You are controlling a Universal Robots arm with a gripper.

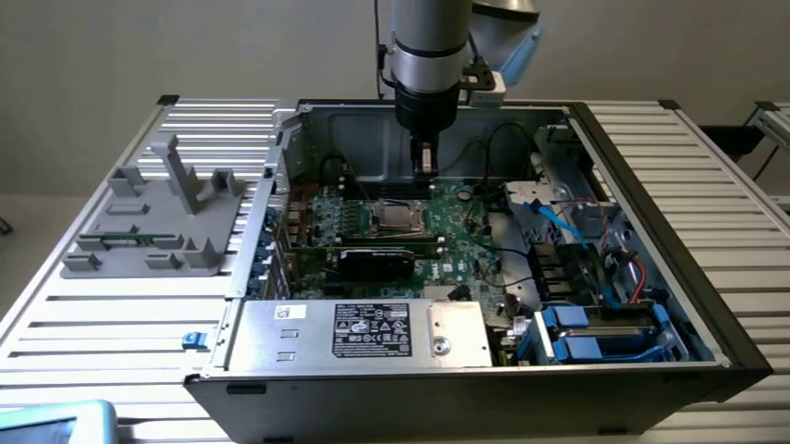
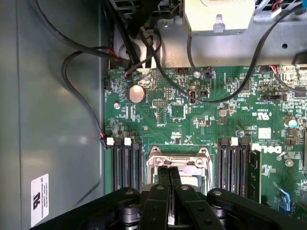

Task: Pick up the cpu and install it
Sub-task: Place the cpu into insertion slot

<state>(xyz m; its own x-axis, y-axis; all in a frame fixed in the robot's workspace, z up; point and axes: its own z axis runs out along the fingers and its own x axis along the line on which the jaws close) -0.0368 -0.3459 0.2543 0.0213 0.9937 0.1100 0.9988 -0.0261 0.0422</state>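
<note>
Gripper clenched, fingers pressed together, nothing held. Hangs over socket inside open computer case. Arm upright, wrist pointing straight down. cpu apparently seated in socket, silver top showing; hard to confirm.

Motherboard green, speckled with fine pale tracing. Gripper black. Cables black. Drive caddies blue. Table white, ribbed in parallel slats. Fixture plain grey.

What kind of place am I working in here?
Probably a robot assembly bench: an open black desktop computer case, green motherboard exposed, on a white slatted metal table beside a grey plastic fixture.
</note>
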